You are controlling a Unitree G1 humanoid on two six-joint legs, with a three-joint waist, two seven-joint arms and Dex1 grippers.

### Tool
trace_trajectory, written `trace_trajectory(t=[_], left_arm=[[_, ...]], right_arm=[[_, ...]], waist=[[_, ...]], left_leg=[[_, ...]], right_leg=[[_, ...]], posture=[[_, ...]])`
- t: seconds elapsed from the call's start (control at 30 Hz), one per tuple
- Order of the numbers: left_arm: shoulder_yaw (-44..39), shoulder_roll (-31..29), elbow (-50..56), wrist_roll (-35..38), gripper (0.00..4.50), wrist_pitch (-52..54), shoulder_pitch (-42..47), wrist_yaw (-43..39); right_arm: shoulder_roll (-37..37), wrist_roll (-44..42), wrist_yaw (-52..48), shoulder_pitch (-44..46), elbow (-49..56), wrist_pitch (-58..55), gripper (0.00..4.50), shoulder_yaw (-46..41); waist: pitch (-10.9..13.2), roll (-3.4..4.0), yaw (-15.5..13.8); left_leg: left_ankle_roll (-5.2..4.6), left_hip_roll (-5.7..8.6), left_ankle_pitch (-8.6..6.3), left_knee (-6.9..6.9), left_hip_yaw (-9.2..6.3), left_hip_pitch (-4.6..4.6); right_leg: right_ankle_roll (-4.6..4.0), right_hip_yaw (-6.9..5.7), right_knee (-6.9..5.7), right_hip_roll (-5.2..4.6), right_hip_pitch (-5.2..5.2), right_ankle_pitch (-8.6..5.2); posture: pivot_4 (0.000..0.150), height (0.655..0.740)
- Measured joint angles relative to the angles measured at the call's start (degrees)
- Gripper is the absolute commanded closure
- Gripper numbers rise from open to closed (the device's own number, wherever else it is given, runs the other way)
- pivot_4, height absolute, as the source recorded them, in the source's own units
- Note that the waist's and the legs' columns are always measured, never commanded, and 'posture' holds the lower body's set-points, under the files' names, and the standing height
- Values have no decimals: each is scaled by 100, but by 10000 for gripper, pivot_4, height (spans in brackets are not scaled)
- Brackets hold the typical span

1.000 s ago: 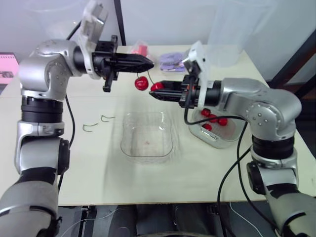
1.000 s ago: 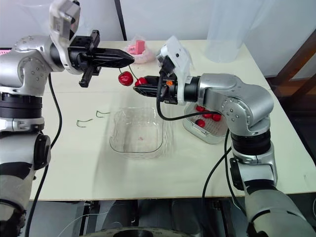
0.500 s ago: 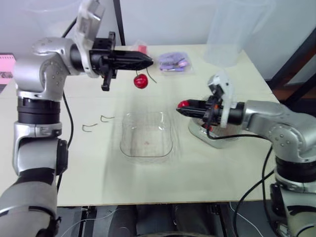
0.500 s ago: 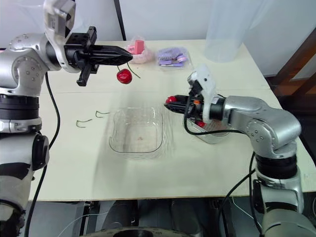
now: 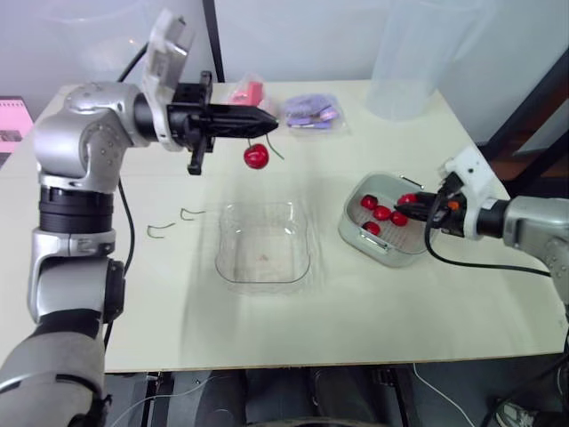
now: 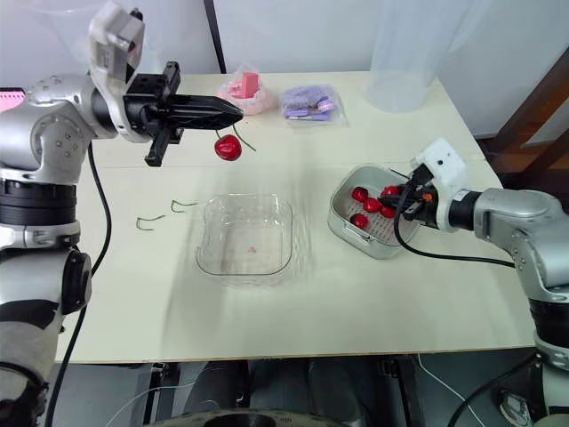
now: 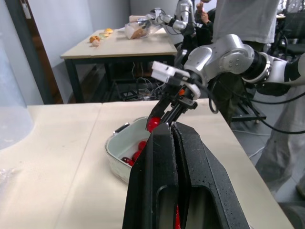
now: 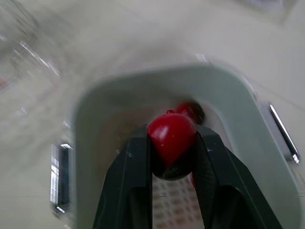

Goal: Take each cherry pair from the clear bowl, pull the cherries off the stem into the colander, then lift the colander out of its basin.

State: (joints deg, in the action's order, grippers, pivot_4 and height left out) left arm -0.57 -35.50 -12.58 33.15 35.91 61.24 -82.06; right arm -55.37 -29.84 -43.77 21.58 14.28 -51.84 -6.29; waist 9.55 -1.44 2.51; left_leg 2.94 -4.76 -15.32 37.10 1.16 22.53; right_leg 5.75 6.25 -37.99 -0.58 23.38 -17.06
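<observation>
My R gripper [image 8: 171,143] clamps a pulled cherry [image 8: 171,136] just above the colander [image 5: 348,233], L gripper [image 5: 267,124] pinched shut on the half-stripped cherry pair [image 5: 256,157]; clear bowl [image 5: 307,258] empty, colander lift not yet done.

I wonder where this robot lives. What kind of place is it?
Probably a robot lab, not a kitchen: another robot arm reaches over a far table, and a person stands nearby.

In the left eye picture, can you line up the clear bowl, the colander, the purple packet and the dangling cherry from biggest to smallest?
1. clear bowl
2. colander, a little smaller
3. purple packet; it lies farther back, which shrinks it
4. dangling cherry
</observation>
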Motion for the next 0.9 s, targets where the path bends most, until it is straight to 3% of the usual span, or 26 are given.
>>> trace_trajectory(t=[0.13,0.4,0.7,0.9], left_arm=[[0,-2,29,0,45000,0,-12,6],[-3,8,150,35,45000,96,-15,77],[-9,21,268,147,45000,230,-36,139],[-18,44,333,235,45000,262,-33,208]], right_arm=[[0,101,-95,-48,-70,173,483,85],[202,-416,-280,615,213,28,483,-141],[1681,-1763,105,2198,544,-1073,483,109],[2534,-1706,266,2726,298,-996,483,746]], waist=[[0,0,-7],[1,2,16],[1,2,-28],[1,2,-9]], left_leg=[[0,2,0,2,0,2],[0,-1,0,0,0,-3],[0,-1,0,1,-3,4],[0,-1,0,0,-3,5]], right_leg=[[0,1,1,-2,-1,0],[0,1,-1,0,-1,0],[0,-4,1,-2,0,0],[0,-4,-3,-1,4,0]], posture=[[1500,7367],[1500,7367],[1500,7367],[1500,7367]])
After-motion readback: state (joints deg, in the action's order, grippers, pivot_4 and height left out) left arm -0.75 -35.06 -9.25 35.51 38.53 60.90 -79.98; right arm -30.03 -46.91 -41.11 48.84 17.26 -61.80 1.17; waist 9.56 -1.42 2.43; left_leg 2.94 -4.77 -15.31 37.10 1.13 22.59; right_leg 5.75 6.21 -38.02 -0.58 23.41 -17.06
